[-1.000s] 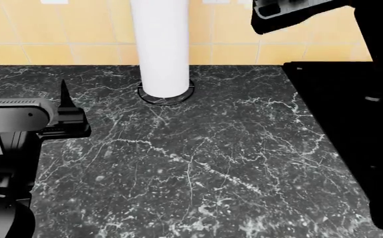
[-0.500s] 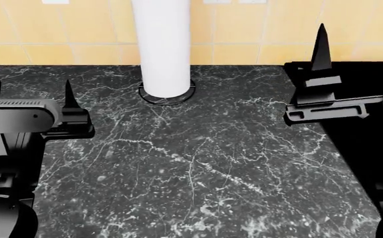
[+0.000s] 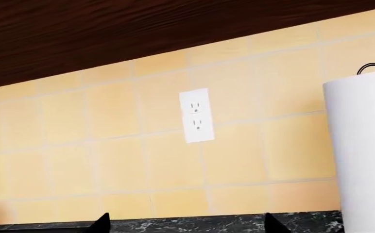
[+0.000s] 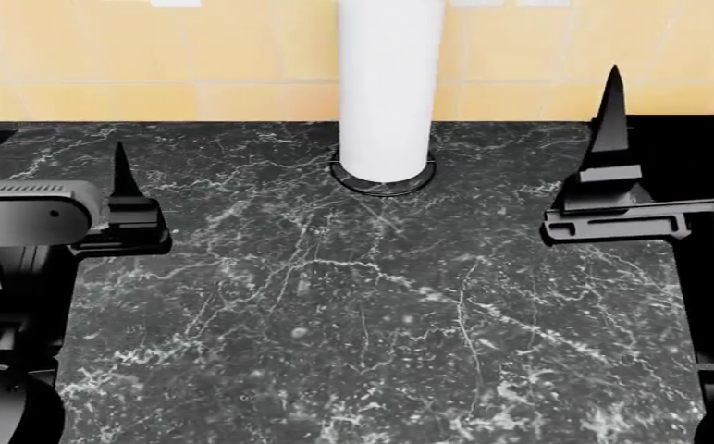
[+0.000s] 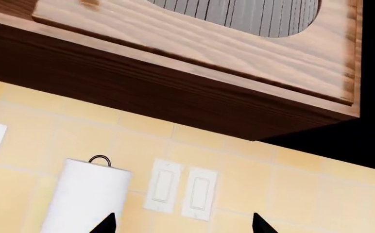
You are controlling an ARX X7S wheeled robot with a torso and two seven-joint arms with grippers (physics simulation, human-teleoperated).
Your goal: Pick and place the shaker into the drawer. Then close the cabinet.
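At the near edge of the head view, the left gripper [image 4: 49,166] and right gripper [image 4: 612,139] flank a black marble countertop [image 4: 357,305], each held above its surface and holding nothing. In both wrist views two dark fingertips stand well apart, so the jaws of each are spread. Further back, a white paper-towel roll [image 4: 388,83] stands upright on a ring base [image 4: 382,176] near the rear of the counter. Beyond it rises the yellow tiled wall [image 3: 110,160], carrying a power outlet [image 3: 196,115] and a pair of light switches [image 5: 181,192] under a wooden wall cabinet [image 5: 194,58]. Neither the shaker nor the drawer appears in any view. The step in hand is judged to be searching for the shaker, with no grasp begun; the next move probably calls for turning the head or base until shaker and drawer come into view.
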